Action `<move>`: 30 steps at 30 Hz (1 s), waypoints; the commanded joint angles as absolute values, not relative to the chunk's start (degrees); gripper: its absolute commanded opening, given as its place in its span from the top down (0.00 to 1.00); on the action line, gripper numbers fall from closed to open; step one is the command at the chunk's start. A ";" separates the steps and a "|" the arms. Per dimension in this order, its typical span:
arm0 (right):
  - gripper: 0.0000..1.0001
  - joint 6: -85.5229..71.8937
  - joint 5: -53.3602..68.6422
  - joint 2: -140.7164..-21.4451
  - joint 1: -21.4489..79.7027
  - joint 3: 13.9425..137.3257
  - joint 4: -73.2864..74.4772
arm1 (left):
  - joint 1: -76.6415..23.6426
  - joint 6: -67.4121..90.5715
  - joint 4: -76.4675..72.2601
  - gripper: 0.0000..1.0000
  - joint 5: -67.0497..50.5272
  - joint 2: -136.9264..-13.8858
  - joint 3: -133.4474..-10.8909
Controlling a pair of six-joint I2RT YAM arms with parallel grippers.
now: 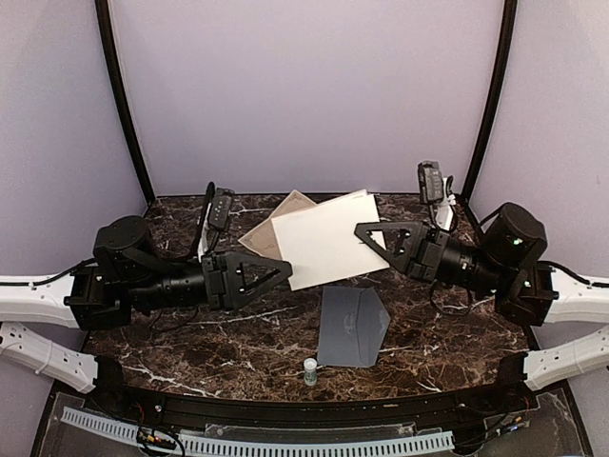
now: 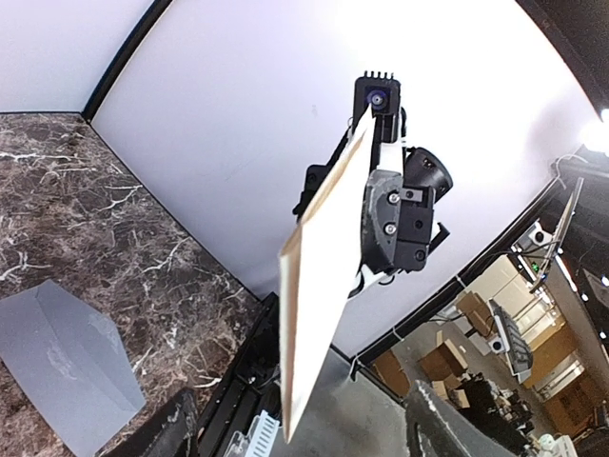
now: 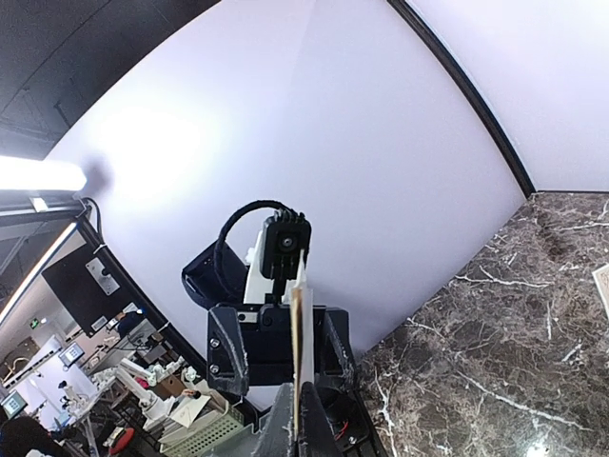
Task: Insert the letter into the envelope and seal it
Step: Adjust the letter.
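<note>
At the near edge of the marble table (image 1: 190,347), a small white tube (image 1: 310,371) stood upright. Just beyond it, the envelope (image 1: 352,327) lay flat at centre, untouched by either arm; whether its flap was raised could not be determined. Farther back, the letter (image 1: 328,243), a cream sheet, was held off the surface between the two arms, above and beyond the envelope. The left gripper (image 1: 285,273) was positioned at the sheet's near left corner. In the left wrist view its fingers appeared well apart on either side of the sheet edge, so it was judged to be spread and not clamping. The right gripper (image 1: 362,231) was positioned at the sheet's right edge. In the right wrist view the sheet rose edge-on from between its fingers, so it was judged to be closed on the letter. A tan sheet (image 1: 276,228) lay beyond, partly hidden behind the letter's left side. The step in hand was judged to be the handover of the letter from the right gripper to the left; nothing had entered the envelope. The next move called for the left gripper to close on the letter and the right gripper to release it.
</note>
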State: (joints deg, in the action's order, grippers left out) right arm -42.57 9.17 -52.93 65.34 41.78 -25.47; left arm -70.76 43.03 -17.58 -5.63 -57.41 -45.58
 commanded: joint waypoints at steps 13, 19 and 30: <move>1.00 -46.57 7.77 -54.51 65.91 40.37 -36.15 | -71.63 45.64 -32.51 0.74 -6.51 -60.55 -44.38; 1.00 -46.93 7.60 -53.59 65.87 39.77 -33.84 | -71.63 45.12 -31.03 0.96 -7.64 -61.23 -45.52; 0.41 -44.27 0.98 -44.24 65.69 39.11 -16.99 | -71.64 42.78 -20.51 1.00 -6.94 -56.11 -43.08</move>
State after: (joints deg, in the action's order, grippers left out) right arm -46.24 5.48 -48.38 65.49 38.61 -25.06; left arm -71.42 44.77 -26.96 -6.66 -59.29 -44.10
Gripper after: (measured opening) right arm 0.470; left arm 0.010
